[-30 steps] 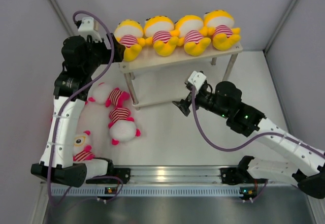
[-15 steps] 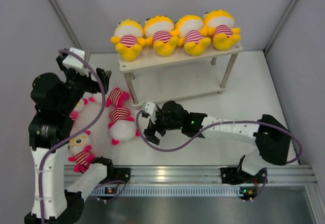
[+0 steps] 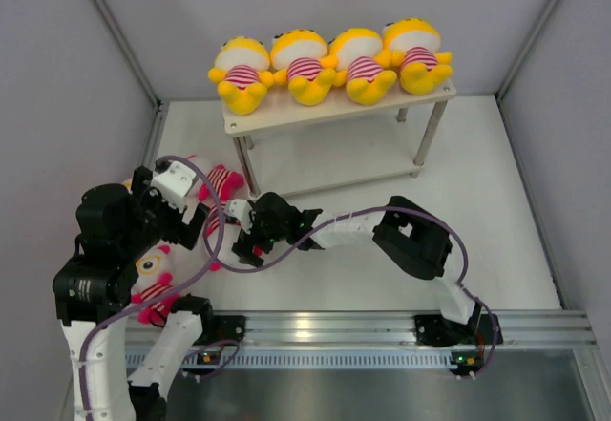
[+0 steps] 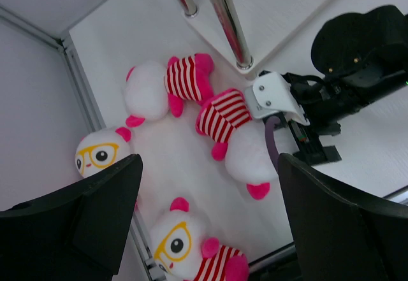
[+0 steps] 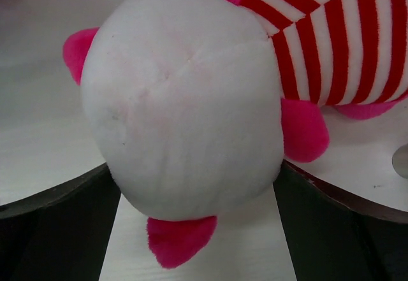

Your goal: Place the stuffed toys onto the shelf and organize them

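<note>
Only the view from above shows the whole shelf point(image 3: 329, 113), which stands at the far side of the surface point(image 3: 477, 221) with the four yellow toys point(image 3: 307, 66) lying in a row on its top board. Of the pink toys it shows only parts, because the left arm point(image 3: 105, 249) covers them at the near left. The left wrist view gives all four pink toys point(image 4: 185, 80) lying on the surface: two with the back of the head up, near a shelf leg point(image 4: 229, 26), and two face up with yellow glasses, farther from it. The left tool point(image 4: 210, 166) hangs above them, its fingers wide apart with nothing between them. The right wrist view shows closely what the others do not: the white head of one face-down pink toy point(image 5: 185, 102) sits between the fingers point(image 5: 51, 223) of the right tool point(image 5: 194, 179). These fingers stand wide apart on both sides of the head; whether they touch the plush I cannot tell. One second ago the left tool was up at the left end of the top board, and the right tool was in front of the shelf. Now both have come to the pink toys, and the right arm point(image 3: 410, 240) is stretched far to the left. The yellow toys have not moved.
</note>
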Controlling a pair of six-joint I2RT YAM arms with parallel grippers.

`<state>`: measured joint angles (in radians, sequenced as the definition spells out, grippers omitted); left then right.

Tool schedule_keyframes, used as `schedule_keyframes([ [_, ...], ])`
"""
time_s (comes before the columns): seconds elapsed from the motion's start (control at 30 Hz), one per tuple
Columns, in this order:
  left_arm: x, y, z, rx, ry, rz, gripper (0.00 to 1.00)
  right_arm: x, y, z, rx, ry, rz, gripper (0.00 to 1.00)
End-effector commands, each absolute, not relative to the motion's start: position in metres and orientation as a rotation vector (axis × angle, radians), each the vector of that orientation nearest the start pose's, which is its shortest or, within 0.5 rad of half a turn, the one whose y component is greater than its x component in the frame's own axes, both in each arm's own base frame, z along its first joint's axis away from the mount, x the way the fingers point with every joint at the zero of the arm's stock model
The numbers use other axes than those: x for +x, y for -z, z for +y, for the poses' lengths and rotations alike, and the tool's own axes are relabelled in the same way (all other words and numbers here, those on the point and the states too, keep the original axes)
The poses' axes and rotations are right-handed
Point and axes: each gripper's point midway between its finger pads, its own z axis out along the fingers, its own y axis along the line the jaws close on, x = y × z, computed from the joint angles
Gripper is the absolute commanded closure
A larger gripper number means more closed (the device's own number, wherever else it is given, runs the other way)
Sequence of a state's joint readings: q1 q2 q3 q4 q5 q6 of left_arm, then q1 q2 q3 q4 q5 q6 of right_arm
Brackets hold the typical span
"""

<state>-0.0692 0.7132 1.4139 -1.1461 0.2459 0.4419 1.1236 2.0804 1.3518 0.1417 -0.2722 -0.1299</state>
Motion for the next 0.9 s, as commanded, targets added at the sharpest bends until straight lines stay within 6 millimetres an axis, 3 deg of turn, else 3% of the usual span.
schedule_keyframes([
  [0.0, 0.160, -0.339, -0.026, 0.678, -0.056, 1.926, 0.08, 0.217, -0.083, 0.546, -1.390, -0.875, 1.653, 0.04],
  [0.07, 0.154, -0.346, -0.029, 0.704, -0.049, 1.907, 0.08, 0.217, -0.076, 0.546, -1.389, -0.883, 1.666, 0.18],
  [0.1, 0.151, -0.348, -0.032, 0.723, -0.038, 1.894, 0.08, 0.212, -0.071, 0.544, -1.393, -0.899, 1.682, 0.46],
  [0.2, 0.137, -0.355, -0.046, 0.814, 0.028, 1.838, 0.09, 0.205, -0.083, 0.536, -1.343, -0.963, 1.700, 1.00],
  [0.23, 0.132, -0.359, -0.049, 0.854, 0.031, 1.808, 0.09, 0.202, -0.104, 0.534, -1.323, -0.988, 1.676, 1.00],
  [0.3, 0.120, -0.356, -0.060, 0.926, 0.100, 1.795, 0.09, 0.192, -0.116, 0.522, -1.302, -1.027, 1.728, 1.00],
  [0.33, 0.117, -0.356, -0.062, 0.979, 0.095, 1.770, 0.09, 0.188, -0.144, 0.517, -1.275, -1.053, 1.707, 1.00],
  [0.4, 0.108, -0.349, -0.067, 1.038, 0.127, 1.774, 0.08, 0.176, -0.159, 0.502, -1.236, -1.107, 1.803, 1.00],
  [0.43, 0.105, -0.347, -0.067, 1.065, 0.119, 1.766, 0.01, 0.171, -0.185, 0.496, -1.204, -1.151, 1.792, 1.00],
  [0.5, 0.098, -0.340, -0.068, 1.122, 0.137, 1.768, 0.01, 0.155, -0.204, 0.485, -1.163, -1.277, 1.853, 1.00],
  [0.53, 0.097, -0.339, -0.068, 1.170, 0.118, 1.742, 0.01, 0.150, -0.224, 0.480, -1.134, -1.319, 1.836, 1.00],
  [0.67, 0.100, -0.338, -0.066, 1.235, 0.081, 1.721, 0.01, 0.137, -0.249, 0.465, -1.082, -1.385, 1.900, 1.00],
  [0.87, 0.105, -0.333, -0.075, 1.318, 0.133, 1.680, 0.01, 0.118, -0.296, 0.459, -1.090, -1.522, 1.817, 1.00],
])
